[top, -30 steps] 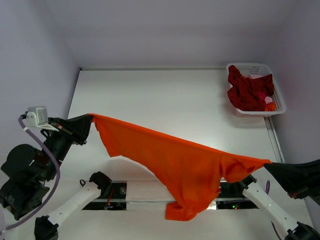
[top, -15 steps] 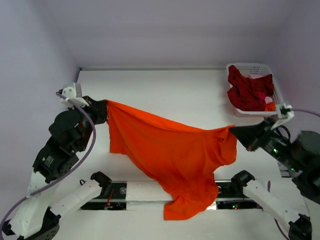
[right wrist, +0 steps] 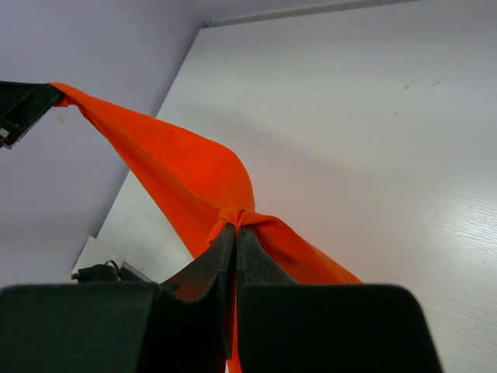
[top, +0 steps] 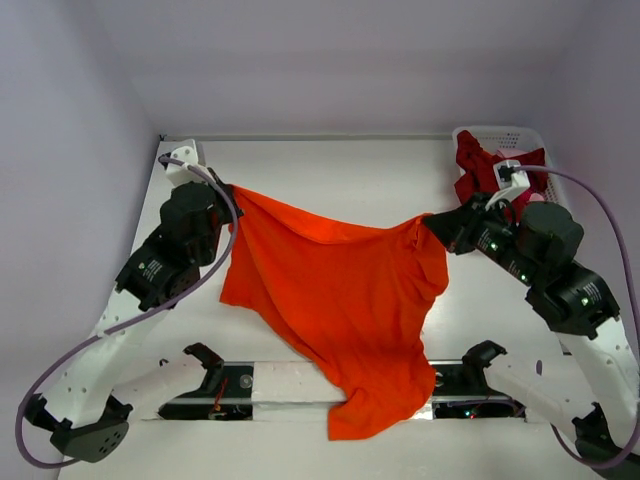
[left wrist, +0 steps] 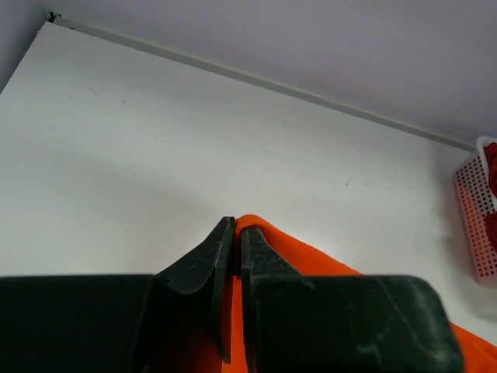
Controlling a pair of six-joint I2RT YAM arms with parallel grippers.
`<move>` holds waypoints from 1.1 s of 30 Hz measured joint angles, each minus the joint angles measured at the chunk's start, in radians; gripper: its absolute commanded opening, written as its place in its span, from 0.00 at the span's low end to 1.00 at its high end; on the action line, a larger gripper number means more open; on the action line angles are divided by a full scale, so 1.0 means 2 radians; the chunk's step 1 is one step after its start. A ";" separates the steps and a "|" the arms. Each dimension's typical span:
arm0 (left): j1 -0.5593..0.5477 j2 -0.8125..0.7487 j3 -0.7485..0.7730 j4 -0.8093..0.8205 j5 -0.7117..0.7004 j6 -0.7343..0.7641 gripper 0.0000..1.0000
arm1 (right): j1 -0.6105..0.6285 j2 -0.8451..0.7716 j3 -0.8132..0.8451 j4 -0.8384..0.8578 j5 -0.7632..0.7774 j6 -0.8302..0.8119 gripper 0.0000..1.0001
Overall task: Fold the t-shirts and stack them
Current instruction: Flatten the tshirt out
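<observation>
Top external: orange t-shirt (top: 340, 300), draped, wrinkled.

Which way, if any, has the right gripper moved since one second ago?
Yes. The right gripper, shut on the orange shirt, moved forward and leftward, from well short of the white basket to just left of its near corner.

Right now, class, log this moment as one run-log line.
left tool: shut on orange t-shirt | right tool: same shirt | shirt: strung between them, unfolded
</observation>
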 measured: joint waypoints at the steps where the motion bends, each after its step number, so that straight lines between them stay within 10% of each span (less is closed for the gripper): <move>1: 0.001 0.003 -0.003 0.005 -0.003 -0.001 0.00 | 0.000 0.005 0.000 0.004 0.000 0.000 0.00; 33: 0.115 0.233 0.058 0.028 0.017 -0.028 0.00 | -0.006 0.247 0.039 0.114 0.071 0.005 0.00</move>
